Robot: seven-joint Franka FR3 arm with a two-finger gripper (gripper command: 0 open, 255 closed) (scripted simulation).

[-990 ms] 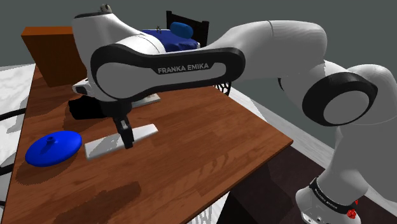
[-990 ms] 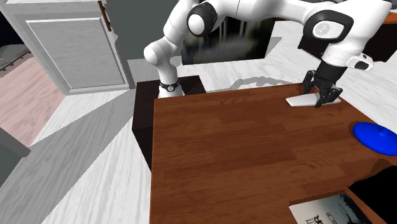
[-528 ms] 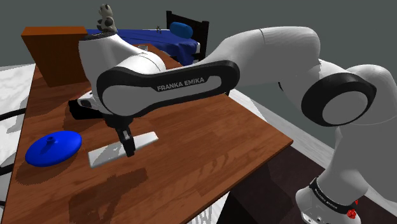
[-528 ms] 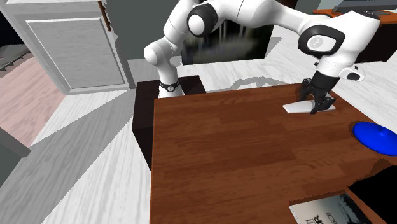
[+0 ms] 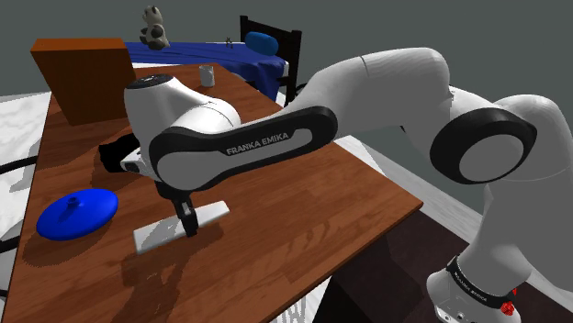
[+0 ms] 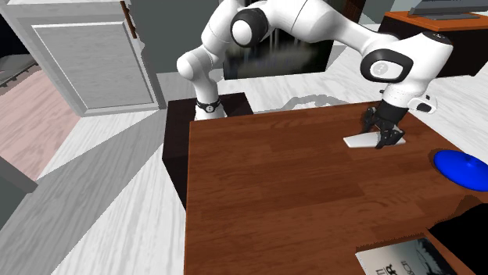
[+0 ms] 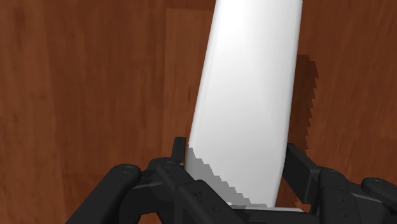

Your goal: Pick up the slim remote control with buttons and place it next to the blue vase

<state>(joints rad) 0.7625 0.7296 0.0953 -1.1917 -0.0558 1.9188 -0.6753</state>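
Hand [image 5: 188, 225] closed on the plain white remote [image 5: 156, 236], low at the wooden tabletop [image 5: 303, 202].

In the wrist view the two black fingers [image 7: 180, 151] clasp the remote's long edges near one end, and the rest of the slab reaches away over the wood. Whether it rests on the tabletop or hangs just above it cannot be told. The blue vase [image 5: 78, 213] sits near the remote, apart from it, toward the shoulder view's left. Farther back stand a brown box [image 5: 81, 78], a small cup [image 5: 207, 75] and a blue-covered bed [image 5: 230, 53].

Wooden table [image 5: 321, 197] with blue vase [image 5: 78, 213], brown box [image 5: 83, 78]
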